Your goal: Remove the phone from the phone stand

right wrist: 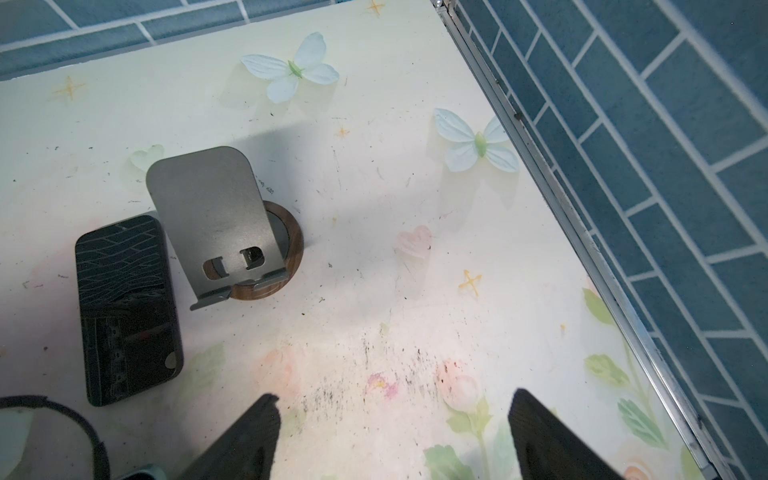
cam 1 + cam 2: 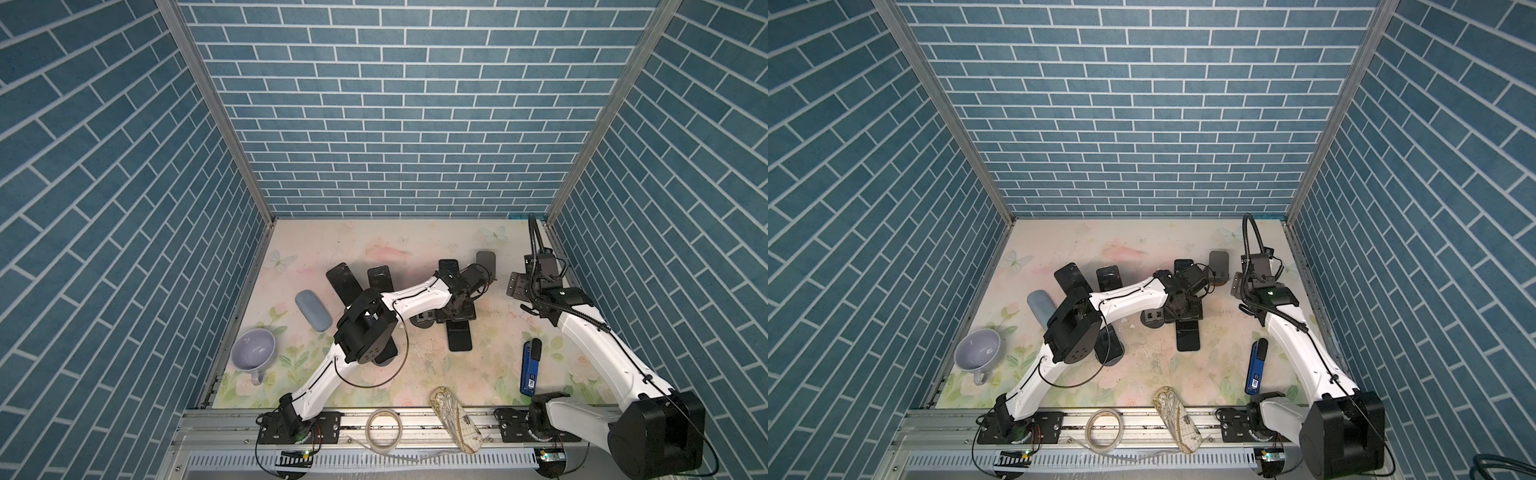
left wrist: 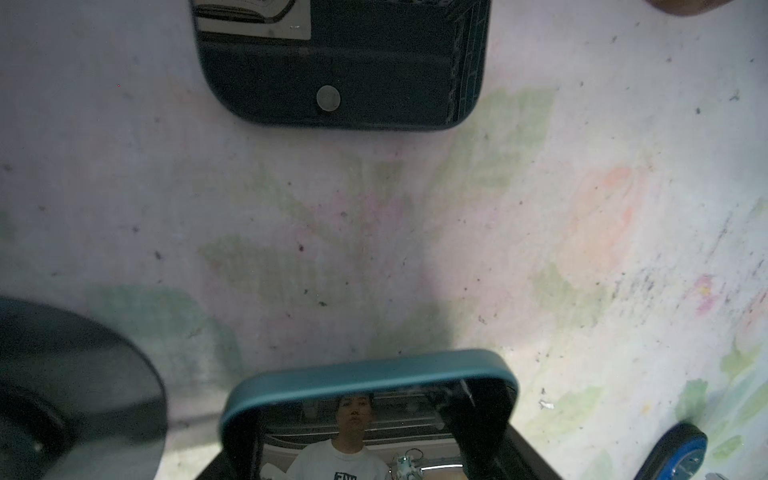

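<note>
Near the middle of the tabletop, slightly toward its far edge, the left gripper clamps a teal-cased phone, with its fingers against the two long side edges. The phone stands tilted above the surface, just beside the round base of a dark phone stand; whether they touch I cannot tell. Close by, a second phone lies flat. Toward the far right corner, the right gripper hangs with fingers spread over bare tabletop, near a grey stand.
</note>
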You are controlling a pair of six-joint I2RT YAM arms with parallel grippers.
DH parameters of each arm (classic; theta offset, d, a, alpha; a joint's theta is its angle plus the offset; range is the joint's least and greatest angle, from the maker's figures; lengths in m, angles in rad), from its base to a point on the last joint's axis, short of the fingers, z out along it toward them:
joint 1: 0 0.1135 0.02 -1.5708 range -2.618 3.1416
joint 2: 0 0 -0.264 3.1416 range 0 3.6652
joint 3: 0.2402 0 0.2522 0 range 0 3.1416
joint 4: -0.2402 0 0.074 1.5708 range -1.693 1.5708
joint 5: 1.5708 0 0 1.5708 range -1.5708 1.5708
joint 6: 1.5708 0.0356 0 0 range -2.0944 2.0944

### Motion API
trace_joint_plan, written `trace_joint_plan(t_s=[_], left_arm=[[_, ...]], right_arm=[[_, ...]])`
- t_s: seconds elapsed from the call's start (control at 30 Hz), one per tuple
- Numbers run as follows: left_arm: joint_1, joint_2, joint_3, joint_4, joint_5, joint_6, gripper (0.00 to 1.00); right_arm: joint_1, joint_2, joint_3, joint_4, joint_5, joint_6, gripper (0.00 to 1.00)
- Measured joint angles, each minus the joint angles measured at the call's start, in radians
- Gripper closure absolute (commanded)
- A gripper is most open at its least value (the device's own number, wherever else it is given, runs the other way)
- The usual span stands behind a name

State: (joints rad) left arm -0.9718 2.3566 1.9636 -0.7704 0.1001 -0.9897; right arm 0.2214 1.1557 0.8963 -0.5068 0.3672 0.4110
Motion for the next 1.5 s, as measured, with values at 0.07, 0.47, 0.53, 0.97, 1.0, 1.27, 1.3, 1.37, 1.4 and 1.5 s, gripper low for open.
trace_joint_plan(t_s=[0.07,0.47,0.53,0.97,1.0,1.27,1.3,1.37,1.4,1.5], left_arm=[[0.000,0.000,-0.001,0.001,0.002,0.000,0.26],[0.004,-0.004,-0.008,0.010,0.012,0.003,0.22],[0.005,-0.006,-0.011,0.013,0.015,0.003,0.21],[0.005,-0.006,-0.014,0.035,0.017,0.003,0.21],[0.005,-0.006,-0.014,0.035,0.017,0.003,0.21],[0.005,-0.008,-0.014,0.032,0.004,0.016,0.21],[0.005,-0.008,-0.014,0.032,-0.001,0.018,0.21],[0.005,-0.009,-0.015,0.032,-0.014,0.023,0.21],[0.005,-0.010,-0.016,0.031,-0.021,0.026,0.21],[0.005,-0.013,-0.019,0.024,-0.040,0.036,0.21]], right_arm=[[0.000,0.000,0.000,0.000,0.000,0.000,0.12],[0.000,0.005,-0.010,0.005,0.000,0.000,0.13],[0.000,0.006,-0.010,0.008,0.000,0.000,0.12],[0.000,0.019,-0.010,0.014,-0.002,0.000,0.13],[0.000,0.021,-0.010,0.014,-0.002,0.000,0.12],[0.000,0.025,-0.010,0.015,-0.005,0.000,0.13],[0.000,0.025,-0.010,0.015,-0.005,0.000,0.13],[0.000,0.025,-0.010,0.015,-0.006,0.000,0.13],[0.000,0.025,-0.010,0.015,-0.006,0.000,0.13],[0.000,0.026,-0.010,0.015,-0.010,0.000,0.13]])
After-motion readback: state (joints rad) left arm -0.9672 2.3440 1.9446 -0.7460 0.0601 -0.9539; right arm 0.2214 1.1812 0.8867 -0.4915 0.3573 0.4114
